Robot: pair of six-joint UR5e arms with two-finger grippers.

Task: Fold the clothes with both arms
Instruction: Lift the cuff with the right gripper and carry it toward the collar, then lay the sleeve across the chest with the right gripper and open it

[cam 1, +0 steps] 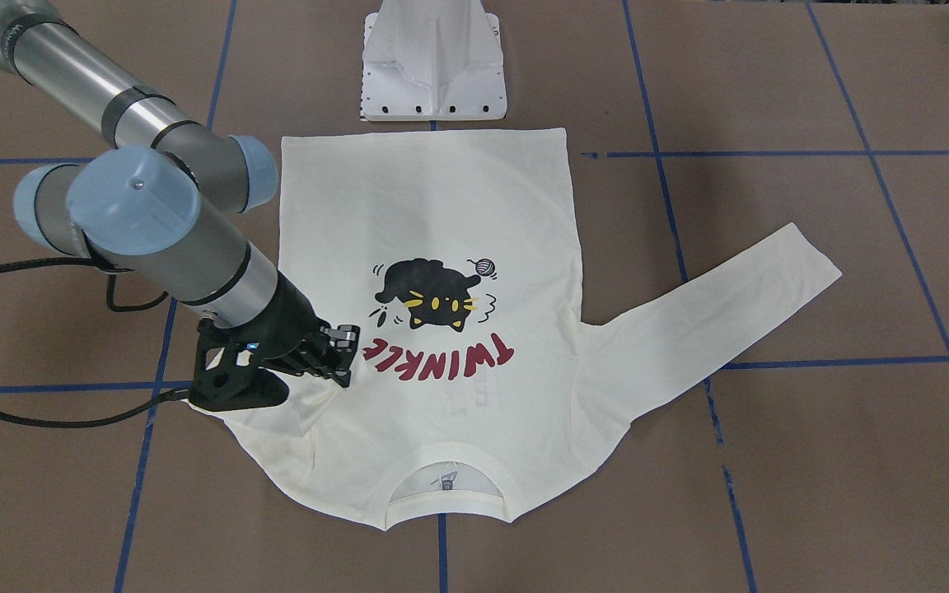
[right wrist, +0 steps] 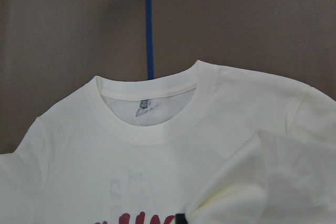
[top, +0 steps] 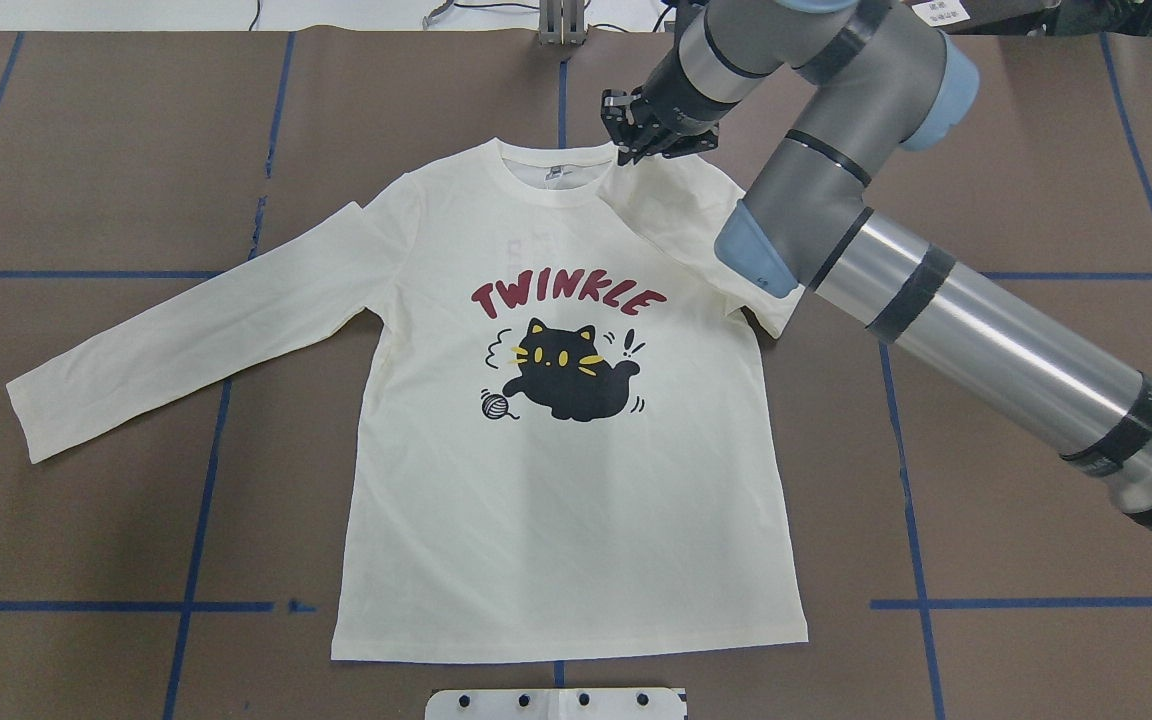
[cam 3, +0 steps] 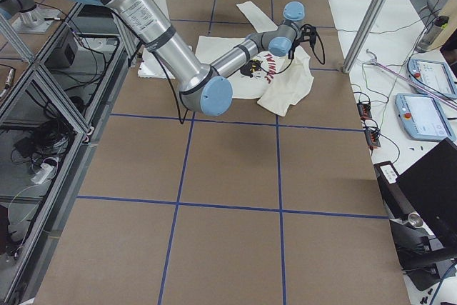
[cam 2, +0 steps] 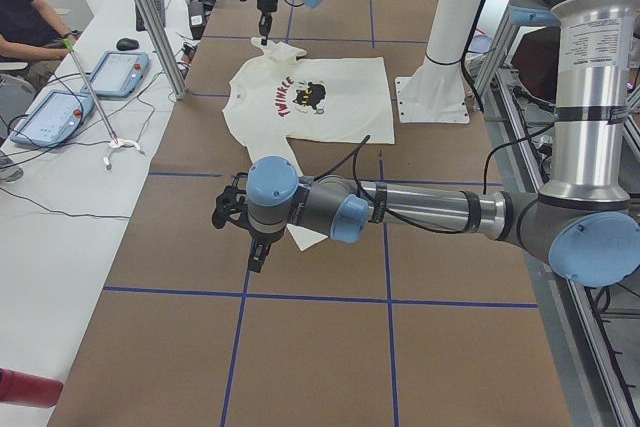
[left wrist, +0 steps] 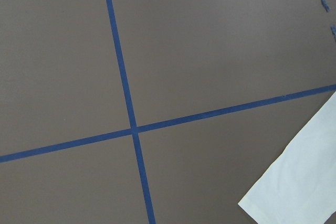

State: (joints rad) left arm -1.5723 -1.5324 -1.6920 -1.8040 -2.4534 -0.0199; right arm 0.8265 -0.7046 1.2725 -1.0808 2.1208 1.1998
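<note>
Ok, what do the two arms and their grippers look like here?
Both the right arm and left arm are silver-grey tubes with light-blue joint caps, black bands and black cables. The right gripper is black with two fingers; the left gripper looks black too.

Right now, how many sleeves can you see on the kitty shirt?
2. The straight sleeve lies flat on the table, toward the robot's left. The folded sleeve is being drawn over the shirt near its collar, held up by the right hand.

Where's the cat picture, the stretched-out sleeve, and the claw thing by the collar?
cat print (top: 581,390): overhead view, on the black body.
outstretched sleeve (top: 196,338): overhead view, mid-sleeve.
right gripper (top: 628,150): overhead view, between its fingertips.
</note>
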